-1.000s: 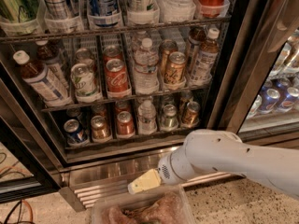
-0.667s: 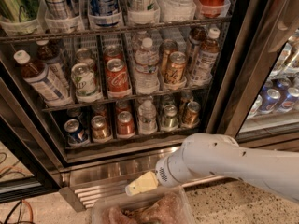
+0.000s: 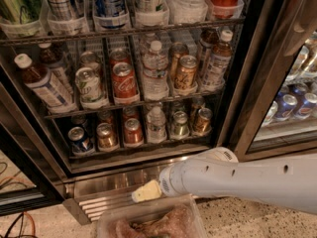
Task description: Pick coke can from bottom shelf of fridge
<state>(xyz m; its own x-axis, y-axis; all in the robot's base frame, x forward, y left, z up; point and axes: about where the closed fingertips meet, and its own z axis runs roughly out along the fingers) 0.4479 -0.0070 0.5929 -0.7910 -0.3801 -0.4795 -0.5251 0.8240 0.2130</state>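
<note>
Shows gripper (image 3: 142, 194) low before fridge (image 3: 232, 108) grille, apart from coke can (image 3: 132, 131); cannot tell how open. Finds coke can upright on bottom shelf (image 3: 163, 144), between bronze can (image 3: 106, 136) and water bottle (image 3: 156, 125).

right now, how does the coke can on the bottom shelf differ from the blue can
The coke can is red; the blue can is blue. The blue can stands leftmost in the row; the coke can two lanes right of it. Both stand upright on the bottom shelf, silver tops showing. The pincer is below, before the base grille.
</note>
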